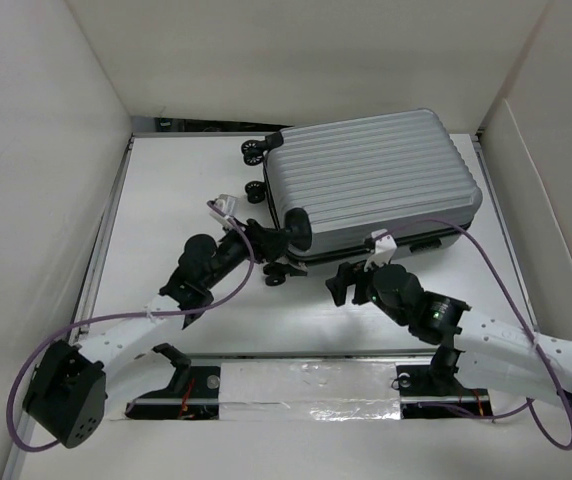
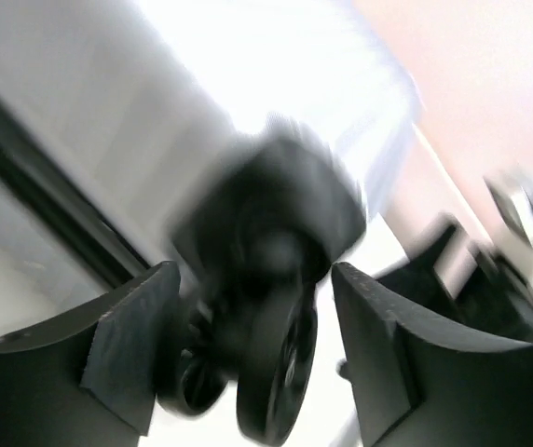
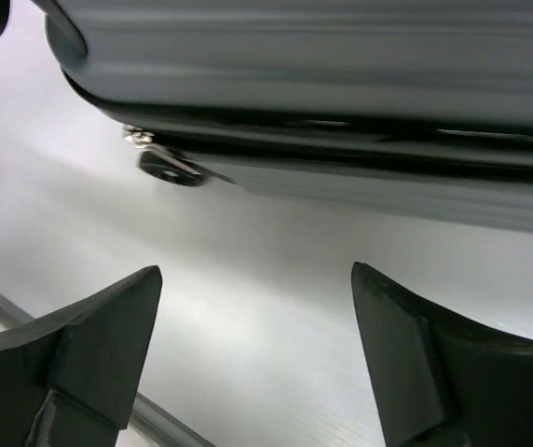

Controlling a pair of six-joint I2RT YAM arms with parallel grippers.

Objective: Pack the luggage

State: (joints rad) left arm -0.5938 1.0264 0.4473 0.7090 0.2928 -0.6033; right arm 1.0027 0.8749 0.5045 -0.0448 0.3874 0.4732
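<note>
Top external view: you see the luggage [image 1: 371,180] closed, flat, upper centre-right.
Long axis: left-right, wheels at left.
Left gripper [image 1: 278,238]: outstretched, straddling a wheel [image 2: 266,372]; grip unclear.
Right gripper [image 1: 351,283]: low, spread wide, empty.

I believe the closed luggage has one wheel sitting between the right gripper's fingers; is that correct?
Not quite: the wheel sits between the fingers of the left gripper, as the left wrist view shows; the right gripper is open, holding nothing. The luggage is closed.
</note>
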